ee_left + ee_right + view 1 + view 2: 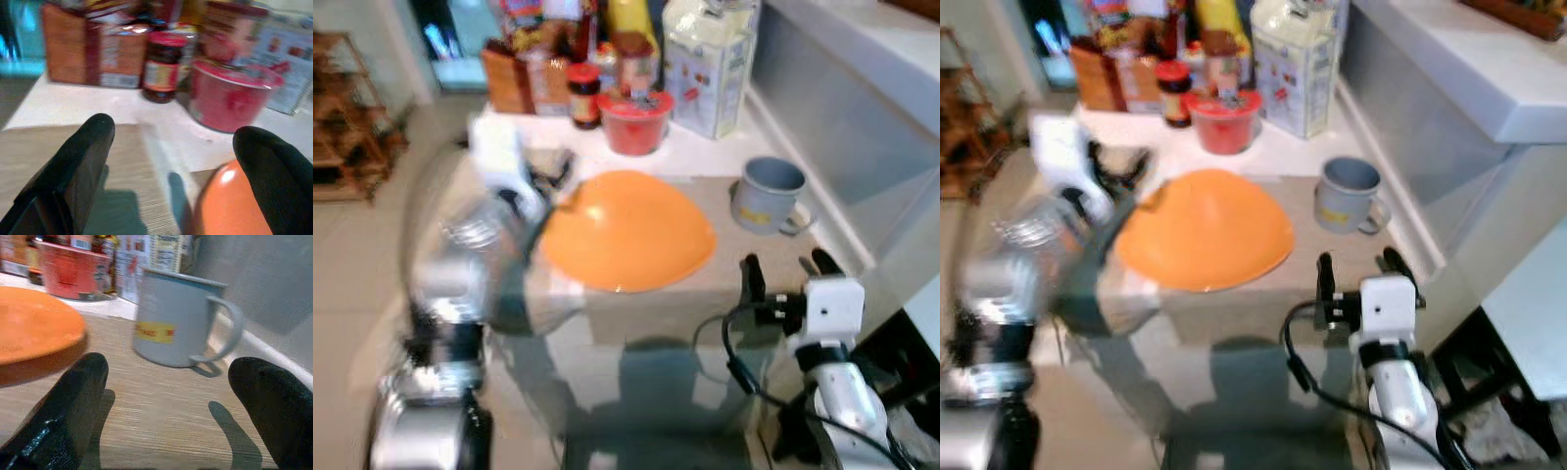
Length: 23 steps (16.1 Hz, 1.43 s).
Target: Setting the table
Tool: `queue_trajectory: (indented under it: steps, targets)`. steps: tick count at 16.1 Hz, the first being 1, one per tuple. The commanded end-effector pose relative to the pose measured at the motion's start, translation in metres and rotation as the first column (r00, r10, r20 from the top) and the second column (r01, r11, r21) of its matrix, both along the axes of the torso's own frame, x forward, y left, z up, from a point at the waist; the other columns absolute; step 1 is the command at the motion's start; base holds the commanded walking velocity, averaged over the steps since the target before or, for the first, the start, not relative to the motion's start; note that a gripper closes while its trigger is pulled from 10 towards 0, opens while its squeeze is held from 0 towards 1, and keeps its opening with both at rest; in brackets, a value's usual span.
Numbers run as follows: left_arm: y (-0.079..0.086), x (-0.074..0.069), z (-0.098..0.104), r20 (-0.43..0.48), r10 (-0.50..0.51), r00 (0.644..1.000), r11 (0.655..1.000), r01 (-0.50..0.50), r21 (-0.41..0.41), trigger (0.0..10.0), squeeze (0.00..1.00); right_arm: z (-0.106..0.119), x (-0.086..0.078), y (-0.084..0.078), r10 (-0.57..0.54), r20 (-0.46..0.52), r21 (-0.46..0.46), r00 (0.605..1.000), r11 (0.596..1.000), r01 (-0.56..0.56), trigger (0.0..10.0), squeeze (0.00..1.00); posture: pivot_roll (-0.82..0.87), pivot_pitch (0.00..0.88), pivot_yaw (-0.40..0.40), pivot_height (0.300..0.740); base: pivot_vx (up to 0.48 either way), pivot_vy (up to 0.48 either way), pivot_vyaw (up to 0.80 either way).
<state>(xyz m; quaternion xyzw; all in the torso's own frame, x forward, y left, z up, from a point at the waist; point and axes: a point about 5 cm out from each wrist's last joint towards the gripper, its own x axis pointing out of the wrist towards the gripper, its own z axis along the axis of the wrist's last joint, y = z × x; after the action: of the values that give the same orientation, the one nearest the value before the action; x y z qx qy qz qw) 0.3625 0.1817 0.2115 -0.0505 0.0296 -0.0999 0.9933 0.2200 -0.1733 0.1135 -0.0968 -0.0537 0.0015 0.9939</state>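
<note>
The scene is brightly and evenly lit, with soft daylight tones. The far white part of the bench (705, 157) is nearly washed out, and the white ledge on the right glares pale. The left arm (460, 274) is heavily smeared by motion blur, its outline ghosted, while the right tool (783, 266) stays fairly sharp. The orange bowl (626, 230) shows a soft sheen on its left side. Both head views are mildly soft overall. In the left wrist view the jar (161, 66) and boxes are blurred. In the right wrist view the mug (176, 318) is clear, and the black fingers (73, 406) cast soft shadows on the beige mat, near the camera.
</note>
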Motion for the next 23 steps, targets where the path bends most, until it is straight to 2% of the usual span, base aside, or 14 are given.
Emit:
queue_trajectory:
  steps: [1, 3, 5, 7, 8, 11, 15, 18, 20, 23]
  targets:
    - [-0.001, 0.005, 0.004, -0.089, -0.07, 0.994, 0.994, 0.062, -0.093, 10.0, 0.0, 0.001, 0.0, -0.001, -0.005, 0.001, 0.011, 1.0, 1.0, 0.005, 10.0, 0.0, -0.03, 0.022, 0.013, 0.74, 0.0, 0.0, 0.0]
    - [0.0, 0.003, 0.006, -0.193, -0.135, 0.972, 0.98, 0.103, -0.169, 10.0, 0.0, 0.001, -0.001, -0.001, -0.009, -0.001, 0.016, 1.0, 1.0, 0.009, 10.0, 0.0, -0.03, 0.024, 0.017, 0.74, 0.0, 0.0, 0.0]
    - [-0.002, -0.005, 0.0, -0.338, -0.269, 0.902, 0.934, 0.159, -0.321, 10.0, 0.0, -0.001, -0.002, -0.001, -0.013, -0.01, 0.022, 1.0, 1.0, 0.013, 10.0, 0.0, -0.02, 0.033, 0.018, 0.74, 0.0, 0.0, 0.0]
    - [-0.006, -0.014, -0.003, -0.383, -0.384, 0.84, 0.876, 0.2, -0.439, 10.0, 0.0, -0.003, -0.002, -0.001, -0.011, -0.018, 0.024, 1.0, 1.0, 0.012, 10.0, 0.0, -0.01, 0.038, 0.015, 0.74, 0.0, 0.0, 0.0]
    - [-0.008, -0.018, -0.003, -0.384, -0.411, 0.827, 0.863, 0.217, -0.455, 10.0, 0.0, -0.004, -0.002, 0.0, -0.01, -0.023, 0.025, 1.0, 1.0, 0.011, 10.0, 0.0, -0.01, 0.039, 0.012, 0.74, 0.0, 0.0, 0.0]
    - [-0.006, -0.023, -0.008, -0.42, -0.417, 0.806, 0.87, 0.221, -0.44, 10.0, 0.0, -0.004, -0.002, 0.001, -0.005, -0.028, 0.025, 1.0, 1.0, 0.006, 10.0, 0.0, -0.01, 0.041, 0.01, 0.74, 0.0, 0.0, 0.0]
    - [0.005, -0.027, -0.015, -0.476, -0.382, 0.792, 0.906, 0.219, -0.363, 10.0, 0.0, -0.005, -0.003, 0.002, -0.005, -0.034, 0.023, 0.999, 1.0, 0.006, 10.0, 0.0, -0.01, 0.032, 0.014, 0.74, 0.0, 0.0, 0.0]
    - [0.009, -0.028, -0.019, -0.491, -0.38, 0.784, 0.913, 0.231, -0.338, 10.0, 0.0, -0.005, -0.003, 0.002, -0.007, -0.034, 0.023, 0.999, 1.0, 0.008, 10.0, 0.0, -0.01, 0.026, 0.015, 0.74, 0.0, 0.0, 0.0]
    - [0.003, -0.029, -0.019, -0.482, -0.427, 0.765, 0.89, 0.261, -0.375, 10.0, 0.0, -0.005, -0.003, 0.002, -0.008, -0.036, 0.023, 0.999, 1.0, 0.009, 10.0, 0.0, -0.01, 0.025, 0.015, 0.74, 0.0, 0.0, 0.0]
    - [-0.008, -0.03, -0.014, -0.424, -0.503, 0.753, 0.837, 0.302, -0.456, 10.0, 0.0, -0.005, -0.005, 0.002, -0.009, -0.038, 0.023, 0.999, 1.0, 0.01, 10.0, 0.0, -0.02, 0.025, 0.013, 0.74, 0.0, 0.0, 0.0]
